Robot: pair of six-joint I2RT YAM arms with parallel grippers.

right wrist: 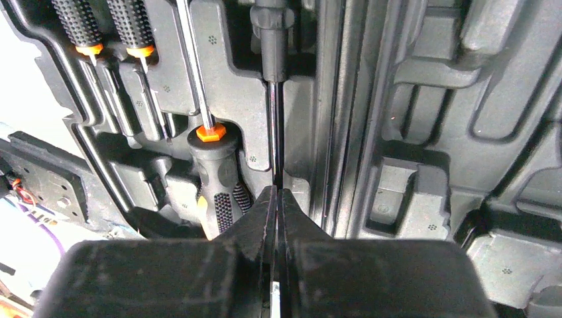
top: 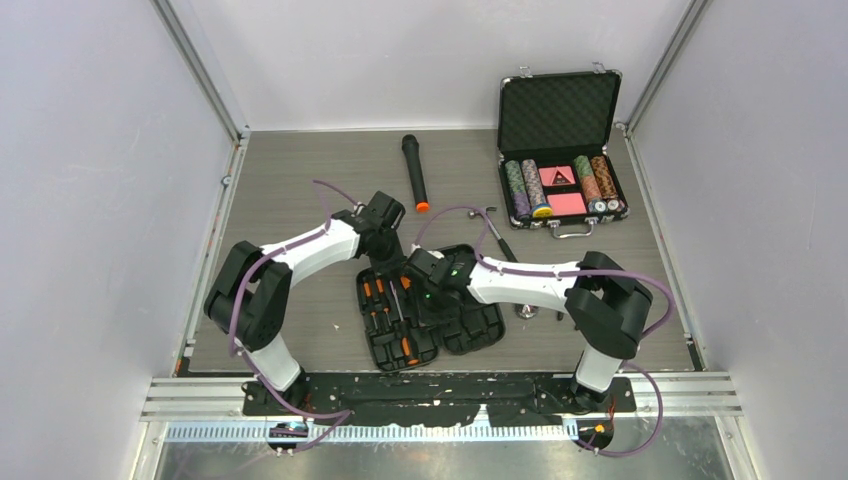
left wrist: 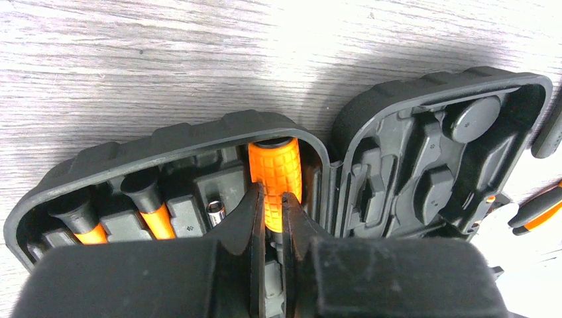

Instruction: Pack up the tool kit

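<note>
The tool kit [top: 470, 325] lies open and flat at the table's centre, and it also shows in the left wrist view [left wrist: 424, 152] and the right wrist view [right wrist: 424, 132]. Its left half holds orange-black screwdrivers [top: 377, 300]. My left gripper [top: 388, 268] hangs over the far end of that half. In the left wrist view the left gripper [left wrist: 273, 199] is shut on the base of an orange-handled screwdriver [left wrist: 275, 172] lying in its slot. My right gripper [top: 410, 285], also in the right wrist view [right wrist: 276, 192], is shut on a thin metal screwdriver shaft [right wrist: 273, 126] beside the hinge.
A hammer [top: 503, 245] lies on the table just right of the case, and orange-black plier handles [left wrist: 538, 212] show at the right edge. A black microphone [top: 414, 172] lies behind. An open poker chip case [top: 560, 150] stands at the back right. Walls enclose the table.
</note>
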